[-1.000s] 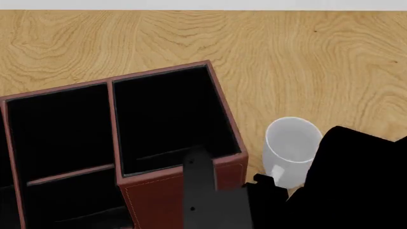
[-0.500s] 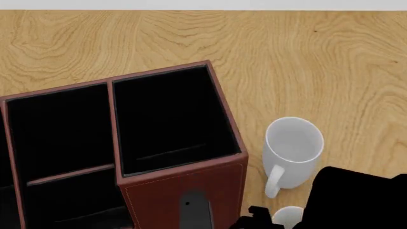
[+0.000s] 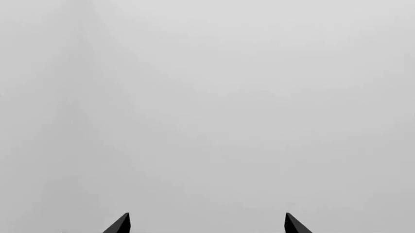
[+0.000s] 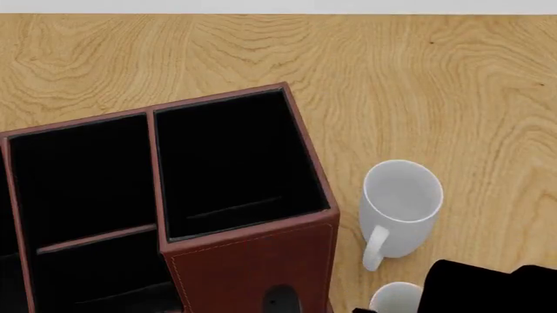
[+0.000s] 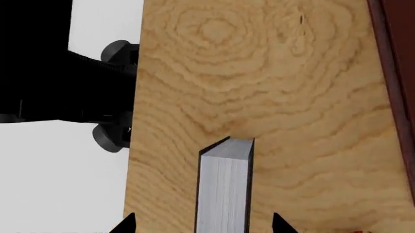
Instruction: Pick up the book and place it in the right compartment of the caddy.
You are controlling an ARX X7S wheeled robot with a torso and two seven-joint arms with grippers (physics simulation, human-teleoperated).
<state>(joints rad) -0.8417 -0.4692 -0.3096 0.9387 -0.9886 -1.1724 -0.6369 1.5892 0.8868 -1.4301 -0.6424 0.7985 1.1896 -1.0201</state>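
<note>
Book (image 5: 224, 187) between the right gripper (image 5: 202, 224) jaws, standing on edge over the table (image 5: 285, 87); clamped or not, cannot tell. Pulled back and low versus a second ago, away from the right compartment (image 4: 231, 163) of the caddy (image 4: 252, 267). Placement undone. Left gripper (image 3: 206, 223) jaws apart, holding nothing.

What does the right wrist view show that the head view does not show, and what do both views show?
Only the right wrist view shows the book, standing on the table between the open tips of the right gripper. Only the head view shows the caddy's open compartments, the right compartment holding nothing that shows, and a white mug beside the caddy. Both show the wooden table and part of the caddy's reddish-brown wall.
</note>
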